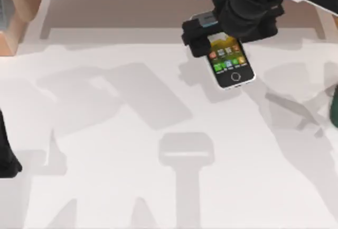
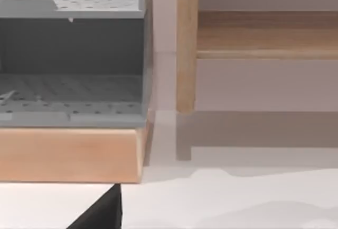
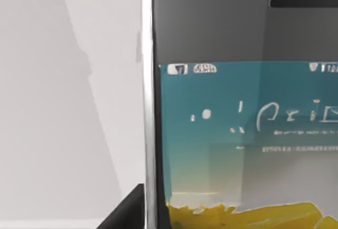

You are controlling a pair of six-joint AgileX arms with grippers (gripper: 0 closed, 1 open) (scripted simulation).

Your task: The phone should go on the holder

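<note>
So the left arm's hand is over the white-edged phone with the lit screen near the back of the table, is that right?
Not the left. The top view shows the right arm's hand over the upper end of the white-edged smartphone with the lit icon screen, near the back of the white table.

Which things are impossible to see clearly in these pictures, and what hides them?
- Top view: the right end effector covers the upper end of the phone, so its grip there is hidden.
- Top view: a black thing is cut off by the left edge.
- Right wrist view: the phone's lower part is cut off by the edge.
- Top view: a dark green thing is cut off by the right edge.
</note>
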